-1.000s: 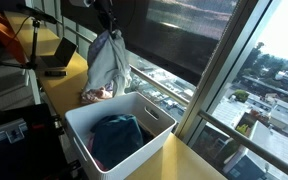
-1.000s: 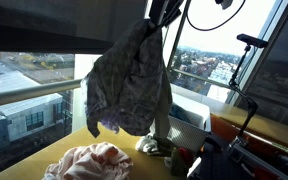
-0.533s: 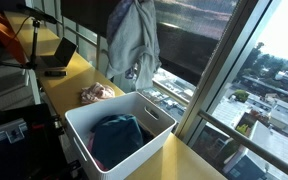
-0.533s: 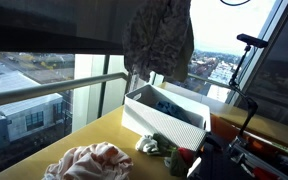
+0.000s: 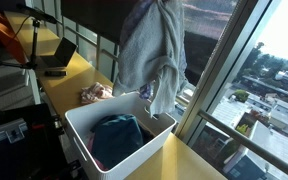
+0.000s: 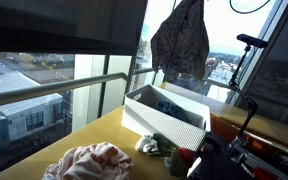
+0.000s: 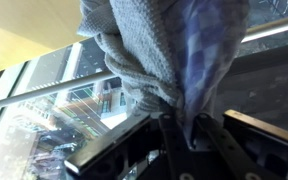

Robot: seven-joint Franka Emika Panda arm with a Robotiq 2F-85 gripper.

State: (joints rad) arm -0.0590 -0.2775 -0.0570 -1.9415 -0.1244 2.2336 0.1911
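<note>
Between the fingers: the gripper (image 7: 189, 128) is pinching a bunched fold of the grey garment (image 7: 154, 55). Its jaws are pressing close on the fabric, and cloth is filling the upper middle of the wrist view.
Grey garment: it is hanging full length from that grip, high over the table, with folds drooping loose. From where I stand nothing is touching it but the fingers.
What is changing: a second ago the garment was dangling above the pink cloth (image 5: 96, 93). It is now travelling along the window side and arriving over the white bin (image 5: 149, 135).
Gap to the bin: in an exterior view the grey garment (image 6: 181, 40) is hanging just above the white bin (image 6: 164, 122), apart from its rim. In an exterior view the hem of the grey garment (image 5: 152, 55) is crossing the far rim in the picture only.
What that means: by my reading, the carry is bringing the garment above the bin's opening. All of it is staying in the air, and none of it is lying inside.
Inside the bin: a dark blue cloth (image 5: 116, 138) is lying crumpled on the bottom.
Yellow table (image 5: 69, 78): it is bearing the bin, and the pink cloth is lying in a heap beside the bin.
Window (image 5: 254, 90): daylight and the city are showing beyond.
</note>
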